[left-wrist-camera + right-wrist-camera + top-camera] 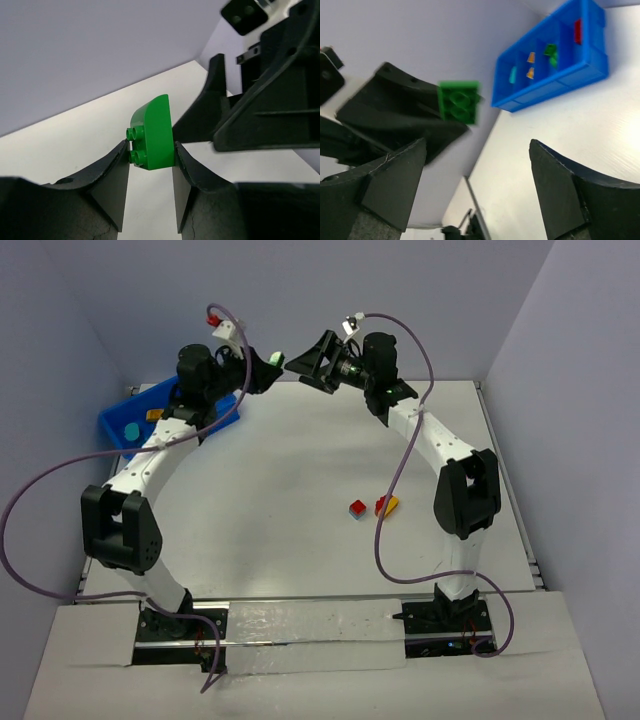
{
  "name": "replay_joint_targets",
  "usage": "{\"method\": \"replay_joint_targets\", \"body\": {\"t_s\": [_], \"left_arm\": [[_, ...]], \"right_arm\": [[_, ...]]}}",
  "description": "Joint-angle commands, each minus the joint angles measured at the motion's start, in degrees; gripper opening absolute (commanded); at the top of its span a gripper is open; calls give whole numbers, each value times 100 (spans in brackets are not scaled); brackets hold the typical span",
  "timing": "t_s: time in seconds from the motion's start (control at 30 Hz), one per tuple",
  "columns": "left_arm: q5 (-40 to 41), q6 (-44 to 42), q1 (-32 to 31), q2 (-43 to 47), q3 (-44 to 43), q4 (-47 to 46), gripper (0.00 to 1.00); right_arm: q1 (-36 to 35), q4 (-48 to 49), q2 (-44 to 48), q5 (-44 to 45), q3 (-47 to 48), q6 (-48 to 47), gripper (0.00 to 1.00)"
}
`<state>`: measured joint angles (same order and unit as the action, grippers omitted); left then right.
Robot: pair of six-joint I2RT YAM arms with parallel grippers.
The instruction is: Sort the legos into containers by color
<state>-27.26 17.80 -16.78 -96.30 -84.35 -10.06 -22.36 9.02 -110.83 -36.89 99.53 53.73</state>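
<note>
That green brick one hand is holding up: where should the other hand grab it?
Probably the rounded end of the green brick that sticks out past the fingertips of the left hand; the rest is clamped. The open right hand faces it, so it should come straight in from the opposite side and close on the flat faces, not the curve.

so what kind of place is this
Probably a robot lab test cell: two arms bolted to a white table, plain walls boxing it in, a blue bin holding legos, a green lego in the left gripper.
</note>
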Motion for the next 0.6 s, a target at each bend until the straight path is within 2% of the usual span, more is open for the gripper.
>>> {"method": "replay_joint_targets", "body": {"t_s": [0.0,0.07,0.2,0.27,0.33,0.47,0.57], "left_arm": [[-356,170,649,575,146,452,0],[-402,267,1415,643,130,1125,0],[-131,16,2423,741,126,2106,0],[53,-356,2867,450,-306,2833,0],[178,-600,3102,110,-672,3471,0],[145,-710,3338,-703,-1319,3861,0],[88,-803,3325,-1114,-1630,3767,0]], "right_arm": [[232,-807,280,511,190,-935,93],[374,-1095,383,737,110,-1494,94],[566,-1537,591,956,-89,-2476,95],[667,-1688,717,1038,-267,-2902,95],[688,-1841,803,1118,-369,-3217,95],[697,-1982,834,1183,-504,-3632,95],[697,-2069,852,1225,-560,-3841,95]]}}
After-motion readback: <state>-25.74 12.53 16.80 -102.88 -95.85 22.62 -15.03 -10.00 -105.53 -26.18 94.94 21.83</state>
